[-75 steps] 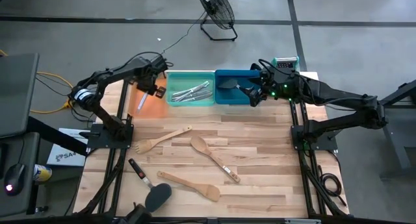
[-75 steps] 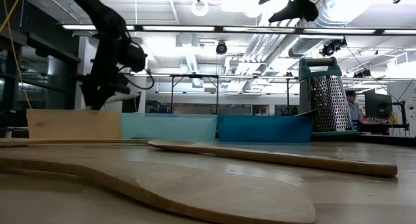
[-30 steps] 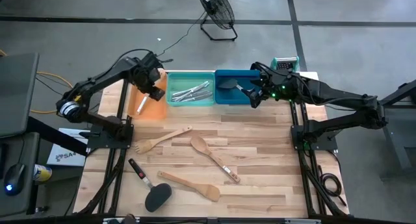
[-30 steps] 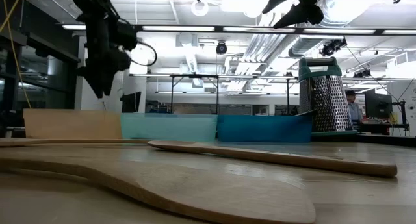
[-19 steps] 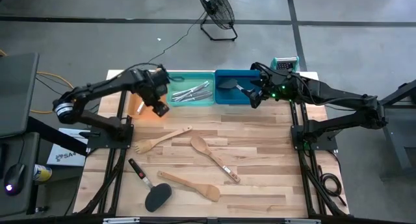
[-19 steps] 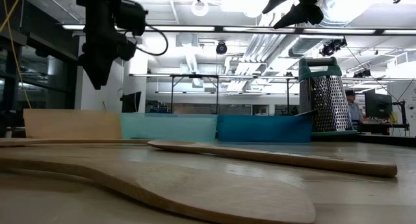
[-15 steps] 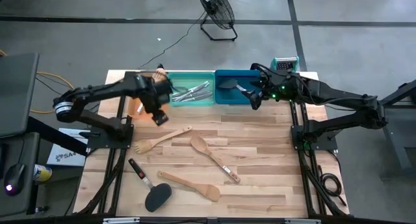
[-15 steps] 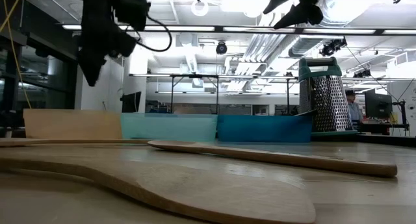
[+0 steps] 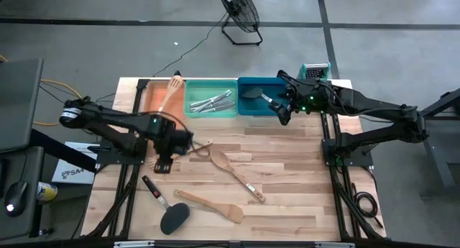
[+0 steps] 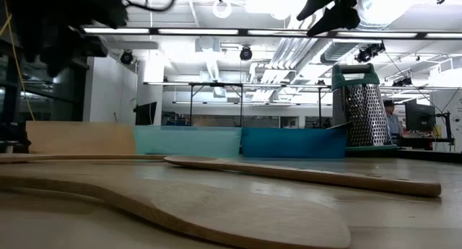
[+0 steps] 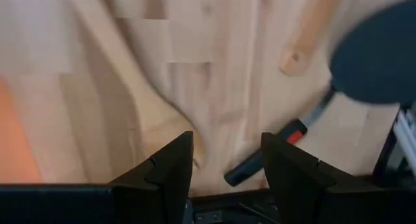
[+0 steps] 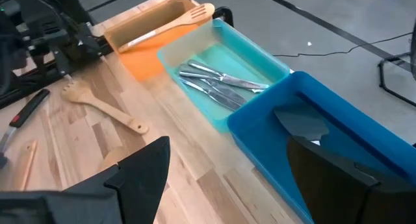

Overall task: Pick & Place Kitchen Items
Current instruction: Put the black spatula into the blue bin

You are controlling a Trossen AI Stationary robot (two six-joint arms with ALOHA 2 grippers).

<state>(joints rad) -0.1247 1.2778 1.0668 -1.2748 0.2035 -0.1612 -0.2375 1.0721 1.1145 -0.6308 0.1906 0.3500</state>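
Note:
My left gripper [image 9: 162, 162] hangs open over the wooden fork [image 9: 200, 145], pointing down, with nothing between its fingers [image 11: 170, 165]. The fork lies flat on the table, and so do a wooden spoon [image 9: 234, 173], a wooden spatula [image 9: 213, 205] and a black turner [image 9: 167, 213]. Another wooden spatula [image 9: 171, 92] lies in the orange tray [image 9: 152, 103]. Silver cutlery [image 9: 213, 101] lies in the green tray [image 9: 191, 109]. A black turner [image 12: 300, 123] rests in the blue tray [image 9: 245, 111]. My right gripper [image 9: 284, 111] stands open above the blue tray.
A steel box grater [image 10: 357, 108] with a teal top stands at the table's far right corner. The three trays line the far edge. The left arm [image 10: 58, 25] and the right gripper [image 10: 330, 11] hang high in the low view. Bare wood lies between spoon and right edge.
My left gripper has swung from above the orange tray toward the table's near edge and has rolled about its own line; it now hangs over the wooden fork. The wooden spatula in the orange tray, earlier covered by the arm, now shows.

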